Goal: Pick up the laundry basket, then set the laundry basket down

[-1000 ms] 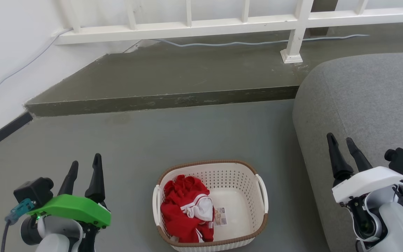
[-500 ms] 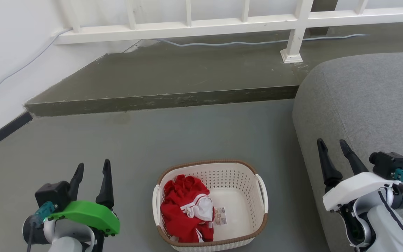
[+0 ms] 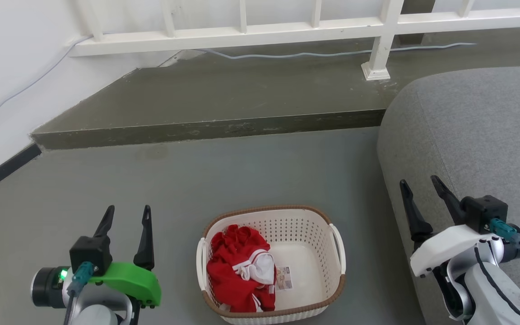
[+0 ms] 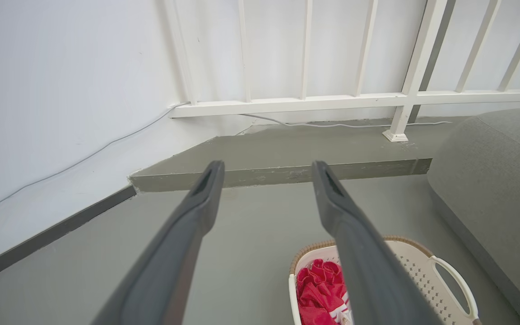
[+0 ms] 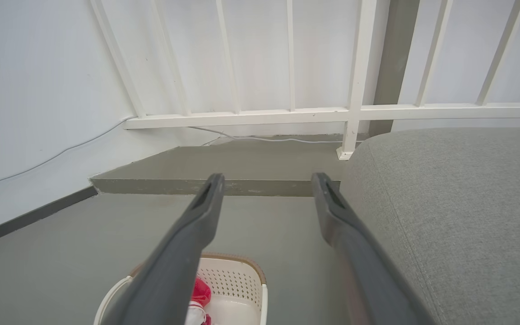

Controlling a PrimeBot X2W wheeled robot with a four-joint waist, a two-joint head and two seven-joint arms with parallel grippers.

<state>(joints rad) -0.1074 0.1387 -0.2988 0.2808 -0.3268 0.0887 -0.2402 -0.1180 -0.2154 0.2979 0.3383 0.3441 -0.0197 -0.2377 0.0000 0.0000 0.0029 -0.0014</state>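
The laundry basket (image 3: 307, 253), cream-white with a brown rim and white side handles, stands on the grey floor at the bottom centre of the head view. Red and white clothing (image 3: 241, 268) fills its left half, and a small paper label lies on its bottom. My left gripper (image 3: 127, 215) is open to the left of the basket, apart from it. My right gripper (image 3: 419, 186) is open to the right, over the edge of the grey sofa. The basket (image 4: 411, 271) sits low right in the left wrist view. In the right wrist view the basket (image 5: 230, 289) sits low, left of centre.
A large grey sofa (image 3: 472, 126) fills the right side, close to the basket. A raised concrete step (image 3: 215, 128) crosses the floor ahead, with a white railing (image 3: 260, 31) and a cable behind it. A white wall with a dark skirting runs along the left.
Both arms have swung inward toward the basket: the left gripper moved right, the right gripper moved left. Both stayed open. The basket has not moved.
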